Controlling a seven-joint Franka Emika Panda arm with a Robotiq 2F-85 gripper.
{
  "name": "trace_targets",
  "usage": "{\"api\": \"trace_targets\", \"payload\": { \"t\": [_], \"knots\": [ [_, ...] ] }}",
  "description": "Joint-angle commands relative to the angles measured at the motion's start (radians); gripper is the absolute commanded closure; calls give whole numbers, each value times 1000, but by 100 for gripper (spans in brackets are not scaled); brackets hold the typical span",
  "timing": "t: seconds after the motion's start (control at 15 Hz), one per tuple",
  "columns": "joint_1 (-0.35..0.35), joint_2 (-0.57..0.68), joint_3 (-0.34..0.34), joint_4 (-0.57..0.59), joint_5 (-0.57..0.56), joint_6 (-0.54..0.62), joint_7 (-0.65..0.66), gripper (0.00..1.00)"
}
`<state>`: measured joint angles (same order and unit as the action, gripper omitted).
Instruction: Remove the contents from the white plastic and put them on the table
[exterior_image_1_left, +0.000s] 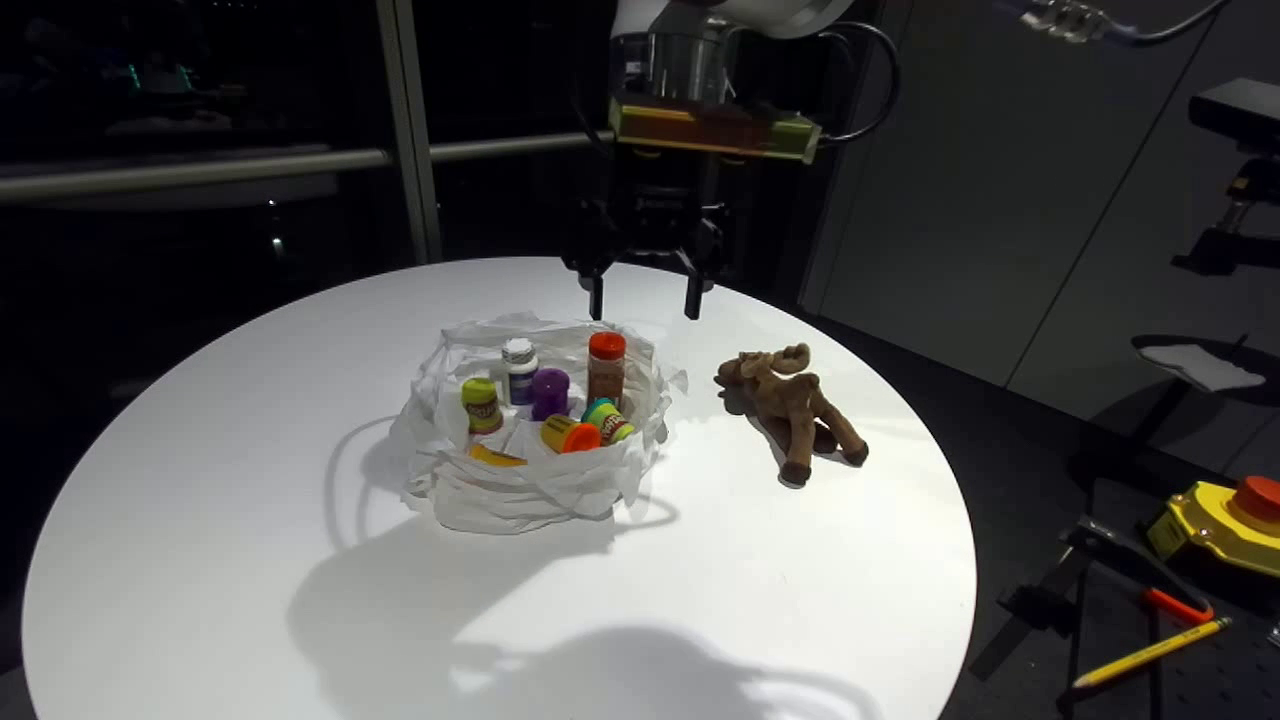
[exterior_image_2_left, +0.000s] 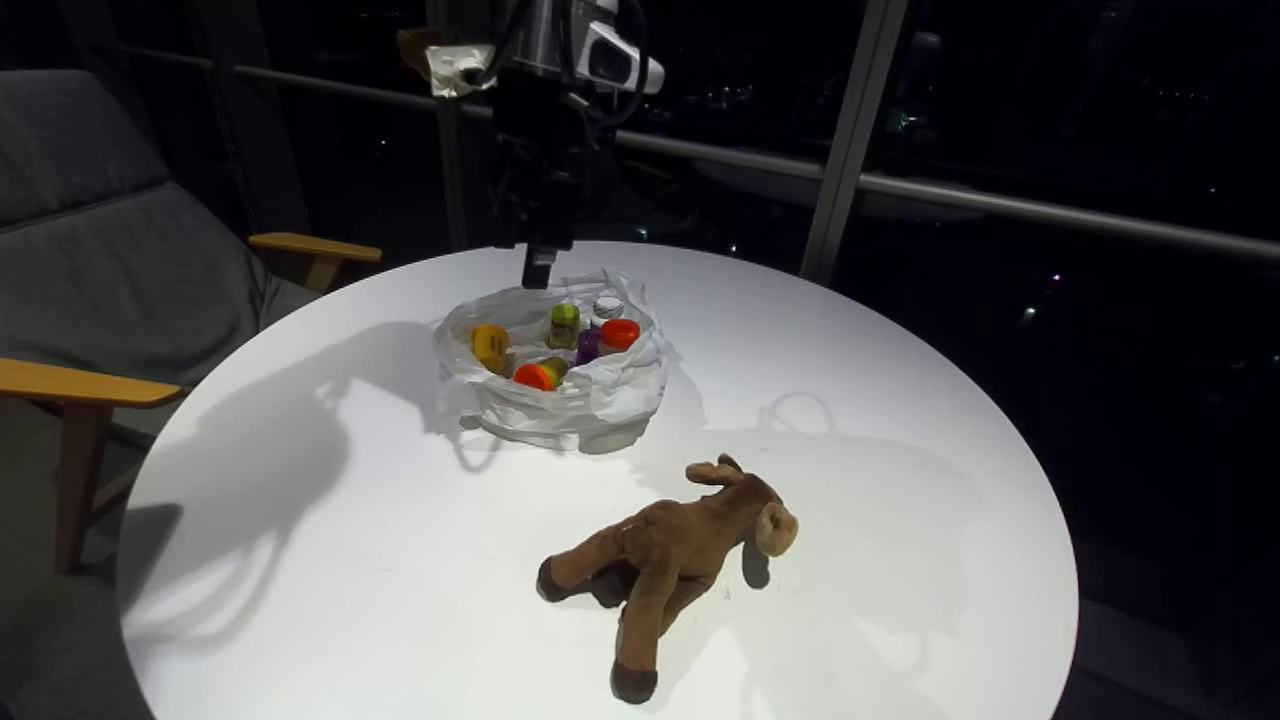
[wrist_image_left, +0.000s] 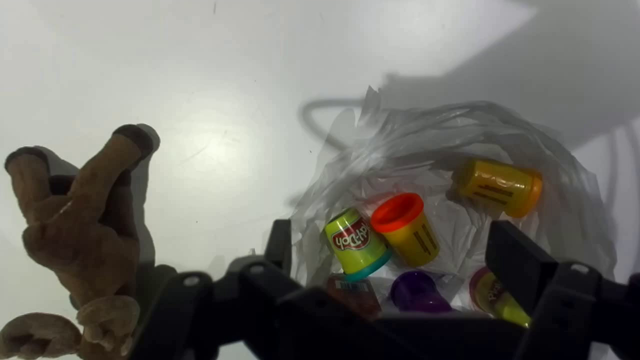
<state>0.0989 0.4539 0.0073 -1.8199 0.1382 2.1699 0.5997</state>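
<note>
Your round white counter (exterior_image_1_left: 200, 500) spreads widest; in an exterior view a grey chair (exterior_image_2_left: 90, 230) stands beside its rim. The translucent white bag (exterior_image_1_left: 500, 505) sits well inside that edge, mouth gaping, and you have white surface showing on every side of it. Its crumpled wall forms an uneven ring. The brown plush animal (exterior_image_2_left: 670, 540) lies on the counter apart from the bag, a strip of white between the two; in an exterior view open surface runs from its head out to the rim. Your hand (exterior_image_1_left: 645, 308) hangs above the counter with its fingers wide apart; in the wrist view one shows just beside the bag's edge, the other against its inside. Within the bag, the red-lidded bottle (exterior_image_1_left: 606, 375) and the white-capped bottle (exterior_image_1_left: 521, 385) stand about upright. You see the amber-lidded yellow tub (wrist_image_left: 497, 187) lying on its side near the wall, with room between it and the rest. The orange-lidded yellow tub (wrist_image_left: 412, 235) leans just beside the teal-lidded green tub (wrist_image_left: 357, 247); whether they touch, you cannot tell. The purple container (exterior_image_1_left: 550, 395) and the lime tub (exterior_image_1_left: 482, 408) sit with a gap between them.
</note>
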Motion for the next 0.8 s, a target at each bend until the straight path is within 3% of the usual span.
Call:
{"api": "trace_targets", "payload": {
  "t": [0.0,0.73],
  "knots": [
    [5,127,-25,149,11,5,36,0],
    [-16,382,-52,458,13,-103,31,0]
  ]
}}
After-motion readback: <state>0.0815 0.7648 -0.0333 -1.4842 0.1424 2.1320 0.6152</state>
